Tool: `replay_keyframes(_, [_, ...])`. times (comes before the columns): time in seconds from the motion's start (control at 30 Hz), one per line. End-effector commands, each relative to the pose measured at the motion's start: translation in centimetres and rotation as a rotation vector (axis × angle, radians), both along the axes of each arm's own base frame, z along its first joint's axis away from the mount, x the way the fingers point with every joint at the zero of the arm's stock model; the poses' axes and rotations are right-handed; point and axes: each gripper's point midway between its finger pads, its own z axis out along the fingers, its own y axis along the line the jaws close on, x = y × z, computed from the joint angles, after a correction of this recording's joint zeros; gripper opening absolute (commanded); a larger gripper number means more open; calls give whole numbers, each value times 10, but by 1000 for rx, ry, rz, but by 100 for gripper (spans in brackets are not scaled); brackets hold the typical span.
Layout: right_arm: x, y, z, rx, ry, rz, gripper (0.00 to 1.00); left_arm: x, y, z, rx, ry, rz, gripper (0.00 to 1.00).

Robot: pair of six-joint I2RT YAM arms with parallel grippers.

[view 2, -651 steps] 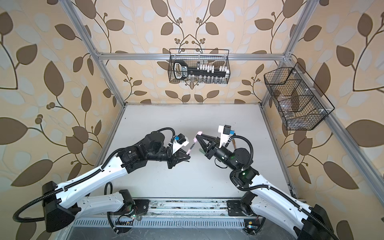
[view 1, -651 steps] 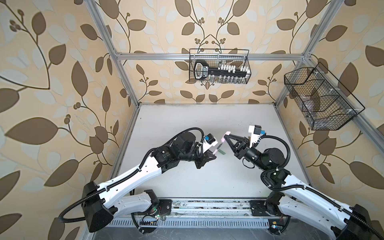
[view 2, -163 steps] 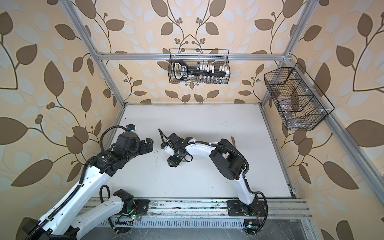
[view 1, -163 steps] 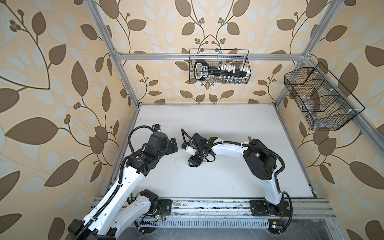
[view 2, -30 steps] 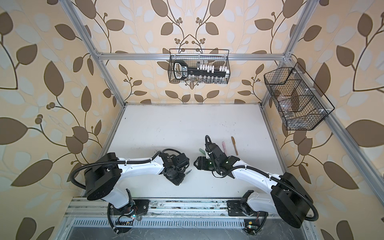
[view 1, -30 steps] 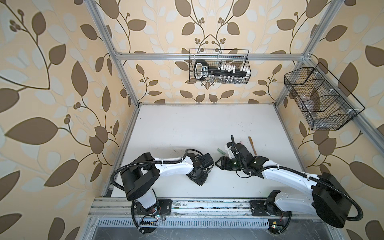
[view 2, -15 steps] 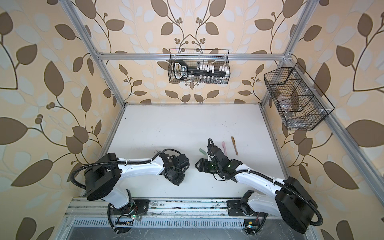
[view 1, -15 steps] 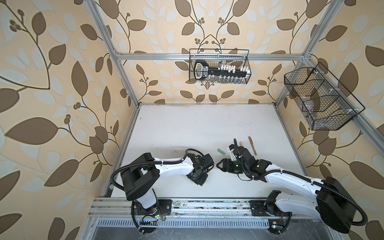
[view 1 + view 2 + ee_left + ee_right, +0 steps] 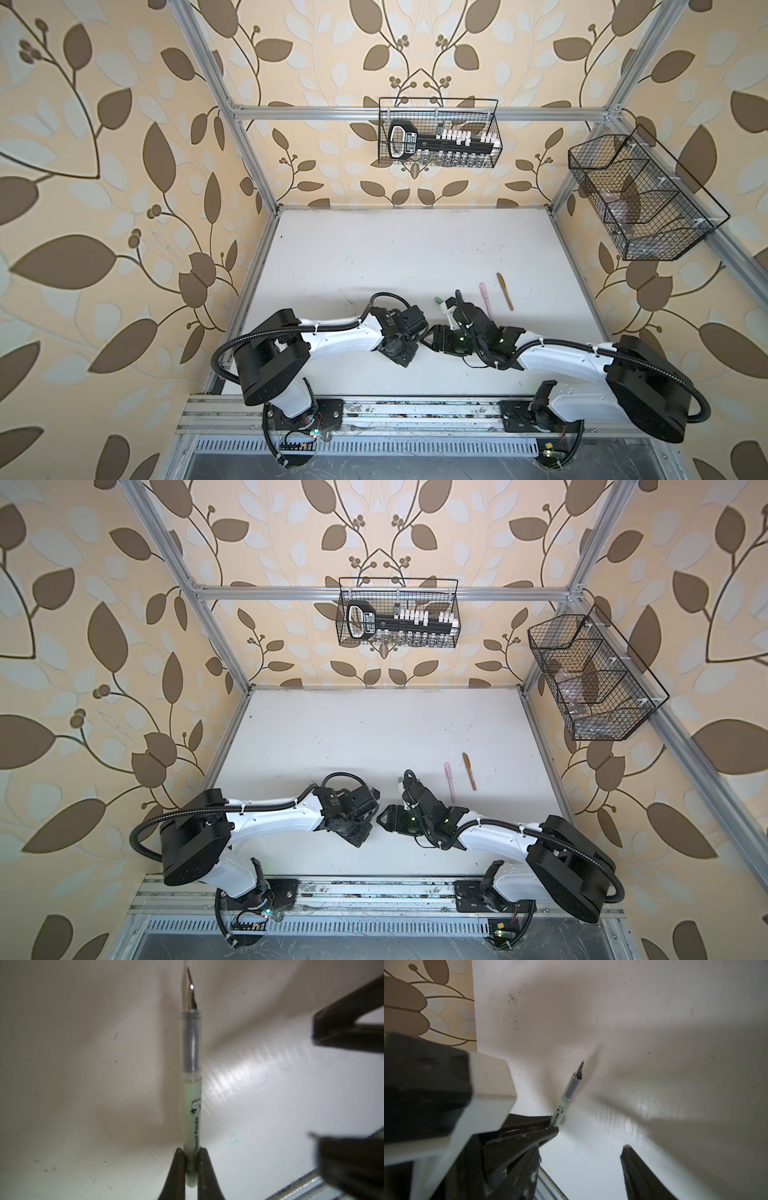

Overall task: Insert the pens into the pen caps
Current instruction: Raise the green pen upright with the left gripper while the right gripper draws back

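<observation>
My left gripper (image 9: 191,1152) is shut on the rear end of the sage green pen (image 9: 191,1105), whose bare metal nib points away from the wrist, low over the white table. The right wrist view shows the same green pen (image 9: 566,1095) sticking out of the left gripper's dark fingers (image 9: 529,1126). My right gripper (image 9: 581,1151) stands open beside them with nothing between its fingers. In a top view the two grippers meet near the table's front middle, left gripper (image 9: 419,333) and right gripper (image 9: 435,338). A green pen cap (image 9: 439,300) lies just behind them.
A pink pen (image 9: 485,298) and a tan-brown pen (image 9: 505,291) lie side by side behind the right arm, both looking capped. A wire basket (image 9: 438,139) hangs on the back wall and another basket (image 9: 644,199) on the right wall. A metal rail (image 9: 395,419) runs along the front edge.
My left gripper has closed on the green pen. The right gripper has drawn slightly toward the front, closer to the left gripper, and is now open.
</observation>
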Motion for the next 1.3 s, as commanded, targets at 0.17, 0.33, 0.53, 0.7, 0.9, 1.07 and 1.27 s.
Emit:
replay_keyframes(0.17, [14,15,21,146,-51,-64,64,13,-11,37,-105,-114,7,5])
replay_keyframes(0.33, [31,15,29,199,-81,-106,64,13,-15,50,-150,-128,1,5])
replay_keyframes(0.53, [50,14,38,246,-108,-136,61,12,-20,69,-223,-152,-6,5])
replay_keyframes(0.7, [59,24,52,287,-137,-119,57,10,-25,77,-270,-152,-19,6])
replay_keyframes(0.9, [61,30,55,299,-139,-100,45,8,-26,75,-271,-139,-26,6])
replay_keyframes(1.07, [61,31,59,310,-144,-95,19,9,-25,72,-266,-144,-19,8])
replay_keyframes(1.27, [62,26,70,305,-166,-100,0,11,-23,77,-279,-161,-1,42])
